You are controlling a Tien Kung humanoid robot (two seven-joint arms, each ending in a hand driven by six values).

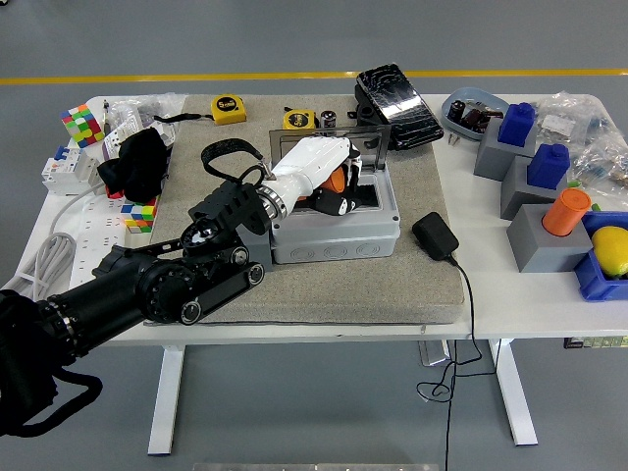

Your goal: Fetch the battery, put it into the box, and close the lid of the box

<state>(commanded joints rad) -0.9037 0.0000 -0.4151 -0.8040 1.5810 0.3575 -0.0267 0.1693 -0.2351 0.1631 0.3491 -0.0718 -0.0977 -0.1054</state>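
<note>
Battery (339, 183) — orange, gripped in the curled fingers of the left hand (324, 175), held inside the open grey box (339, 224) on the grey mat (324, 280). Clear lid (378, 137) upright at the box's far edge. Black adapter (435, 236) just right of the box.

battery (340, 182): orange, mostly hidden inside left hand (329, 177) | box (339, 221): grey, lid (329, 145) upright, open beneath hand, lid just behind it
</note>
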